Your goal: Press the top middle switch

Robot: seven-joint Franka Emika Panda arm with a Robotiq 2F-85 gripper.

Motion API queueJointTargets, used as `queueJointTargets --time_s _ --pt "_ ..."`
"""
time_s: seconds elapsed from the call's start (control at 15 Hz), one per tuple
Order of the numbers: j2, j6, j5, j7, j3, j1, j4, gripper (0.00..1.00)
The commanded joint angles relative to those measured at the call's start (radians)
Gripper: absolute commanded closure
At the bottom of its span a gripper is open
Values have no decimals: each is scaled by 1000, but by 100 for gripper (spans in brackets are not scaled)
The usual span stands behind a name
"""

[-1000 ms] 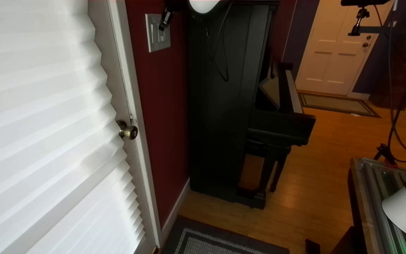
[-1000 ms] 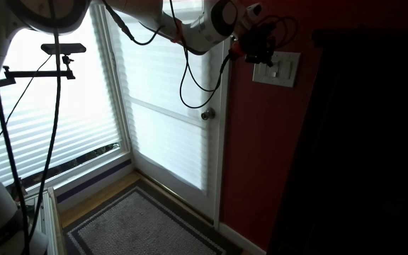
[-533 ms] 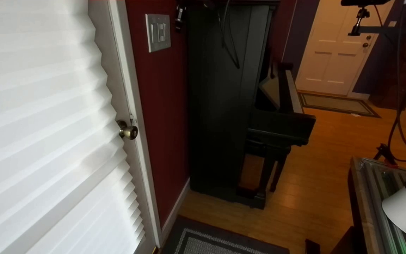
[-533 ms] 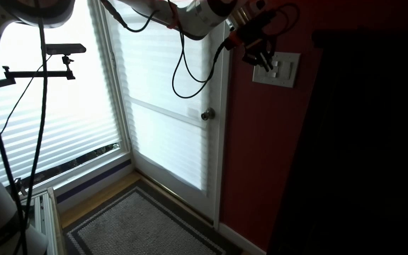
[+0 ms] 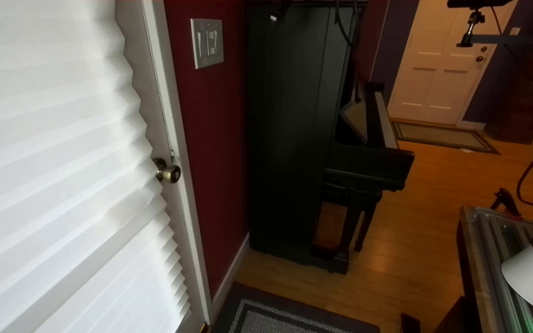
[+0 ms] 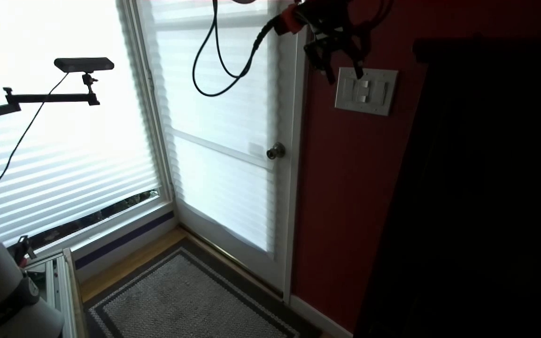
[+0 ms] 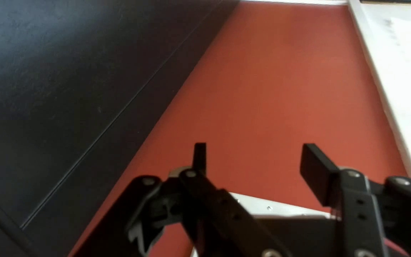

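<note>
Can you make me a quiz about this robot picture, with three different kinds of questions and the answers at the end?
1. True or false: in the wrist view, the gripper is open.

2. Pick one. What colour is the wall around the plate that holds the top middle switch?
A) green
B) red
C) yellow

3. Fill the gap with "higher" or "lower": in an exterior view, the knob sits ____ than the plate.

Key: 1. True, its fingertips stand apart. 2. B. 3. Lower.
</note>
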Motion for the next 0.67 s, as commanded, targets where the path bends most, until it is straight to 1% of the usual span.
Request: queueJointTargets --time_s 0.0,0.2,0.27,0.33,0.4,0.6 --pt "-169 -25 138 62 7 -4 -184 1" --pt "-207 -148 258 61 1 7 -215 0" --pt "-212 -191 282 84 1 14 -220 0" --pt "-171 -148 224 54 -6 12 -168 0" --pt "-181 -173 242 62 -6 16 -180 0" --pt "-187 -183 255 73 -5 20 -194 0"
